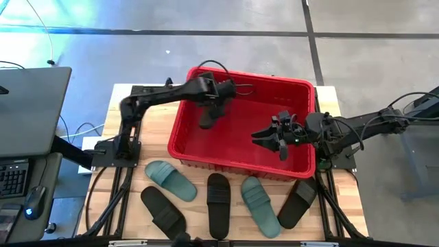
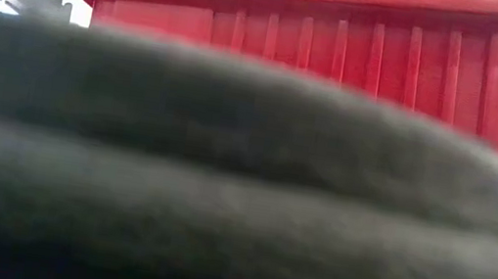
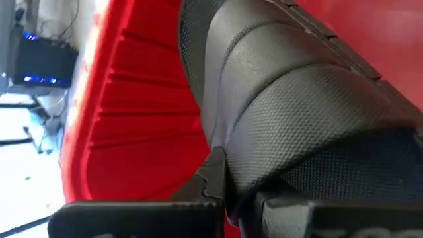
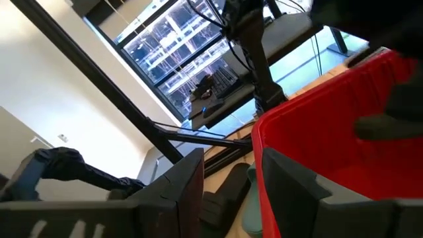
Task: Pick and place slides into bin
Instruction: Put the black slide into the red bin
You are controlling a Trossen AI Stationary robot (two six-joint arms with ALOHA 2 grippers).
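My left gripper is over the far left part of the red bin and is shut on a black slide, which fills the left wrist view. My right gripper is open and empty over the bin's right half; its fingers stand apart in the right wrist view. Five slides lie flat on the table in front of the bin: a teal one, a black one, a black one, a teal one and a black one. My left gripper pinches the black slide between its two fingers, at the end of the textured ribbed upper. The fingers come from above, slanting down into the bin. The slide hangs below them, lifted clear over the bin's inside; the slide itself hides the exact place of contact.
The black slide nearest the table's front edge blocks most of the low view; behind it stands the bin's near wall. A desk with a keyboard is left of the table.
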